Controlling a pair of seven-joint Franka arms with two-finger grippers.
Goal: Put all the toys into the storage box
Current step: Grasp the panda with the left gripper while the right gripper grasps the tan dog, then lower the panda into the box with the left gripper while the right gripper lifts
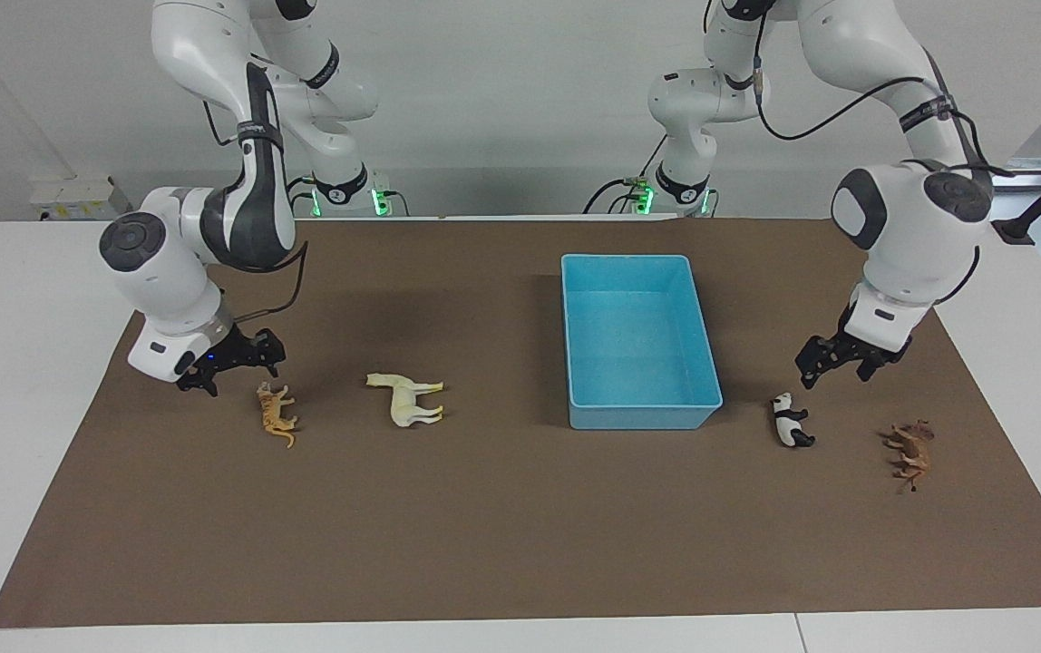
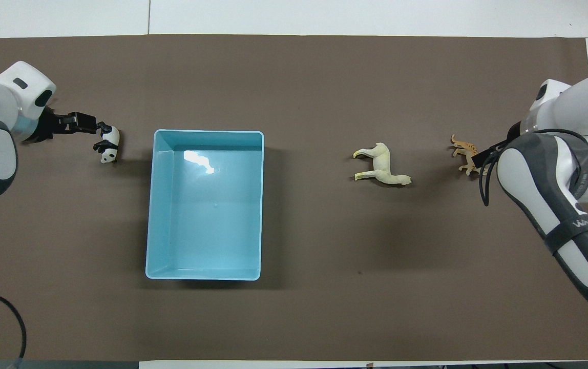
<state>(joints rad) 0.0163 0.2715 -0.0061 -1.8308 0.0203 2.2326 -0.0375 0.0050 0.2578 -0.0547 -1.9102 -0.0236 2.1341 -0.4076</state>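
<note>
The storage box [image 1: 638, 340], light blue, is seen on the brown mat [image 1: 520, 544] of the worktop [image 1: 22, 363], w/ nothing in it. All four toys are found lying on the mat, outside the box.

Facing view only: the brown maned animal [image 1: 910, 452] is shown at the left arm's end; in the overhead view it is hidden under the left arm. The left pincer [image 1: 833, 363] is seen raised high near the panda [image 1: 791, 423], fingers apart, not touching it. From overhead that gap is not readable: the pincer tip [image 2: 86, 124] appears to meet the panda [image 2: 108, 146].

The right pincer [image 1: 230, 361] is held well above the mat near the tiger [image 1: 277, 414], fingers apart, nothing gripped. From overhead it is mostly covered by the arm; the tiger [image 2: 465, 152] is partly cut off. The cream horse [image 1: 407, 399] lies betw. tiger and box.
</note>
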